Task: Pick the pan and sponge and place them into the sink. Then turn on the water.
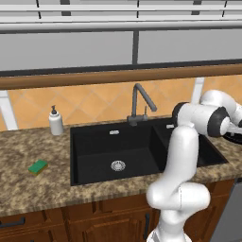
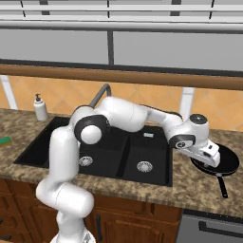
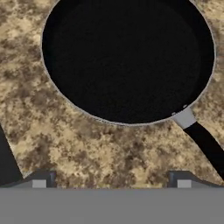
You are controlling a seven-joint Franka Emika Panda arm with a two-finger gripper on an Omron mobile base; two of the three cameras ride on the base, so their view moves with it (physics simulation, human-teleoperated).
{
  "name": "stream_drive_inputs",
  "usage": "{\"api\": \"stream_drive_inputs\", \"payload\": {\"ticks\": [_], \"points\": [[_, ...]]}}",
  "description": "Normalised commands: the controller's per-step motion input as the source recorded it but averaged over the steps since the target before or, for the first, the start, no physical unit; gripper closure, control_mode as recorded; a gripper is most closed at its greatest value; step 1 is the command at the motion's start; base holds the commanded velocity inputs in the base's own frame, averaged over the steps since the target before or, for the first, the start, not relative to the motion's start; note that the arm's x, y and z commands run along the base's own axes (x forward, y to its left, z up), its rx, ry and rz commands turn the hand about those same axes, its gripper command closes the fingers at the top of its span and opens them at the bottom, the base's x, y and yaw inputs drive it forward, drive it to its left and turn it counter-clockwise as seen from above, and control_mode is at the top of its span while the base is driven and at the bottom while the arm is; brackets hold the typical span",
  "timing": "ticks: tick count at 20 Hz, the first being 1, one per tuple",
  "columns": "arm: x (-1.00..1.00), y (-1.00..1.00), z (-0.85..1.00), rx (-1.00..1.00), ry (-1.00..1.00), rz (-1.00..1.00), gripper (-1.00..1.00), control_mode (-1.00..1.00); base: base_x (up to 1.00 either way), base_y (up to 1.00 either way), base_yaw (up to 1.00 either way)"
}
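Below the spread gripper (image 3: 111, 181), seemingly not touching, lies the pan (image 3: 127, 57).

Both base cams sit behind the arm, left and right, looking forward and down from mid-range, and both catch the sink (image 1: 113, 151) plus the tabletop (image 1: 28, 189) around it, while the hand cam stares down close at the pan (image 3: 127, 57) near the tabletop's right end.

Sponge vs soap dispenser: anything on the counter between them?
Nothing. In the left base view, bare granite counter separates the sponge from the soap dispenser.
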Motion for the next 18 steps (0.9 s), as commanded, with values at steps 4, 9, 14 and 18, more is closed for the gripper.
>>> {"api": "stream_drive_inputs", "payload": {"ticks": [4,9,14,18], "points": [[-0.05,-0.58,-0.06,-0.01,0.06,0.13,-1.00,-1.00,0.00,0.00,0.00],[0.00,-0.62,-0.11,0.00,0.08,0.16,-1.00,-1.00,0.00,0.00,0.00],[0.00,-0.53,-0.26,0.00,0.07,0.14,-1.00,-1.00,0.00,0.00,0.00],[0.00,-0.21,-0.35,0.00,0.07,0.07,-1.00,-1.00,0.00,0.00,0.00]]}}
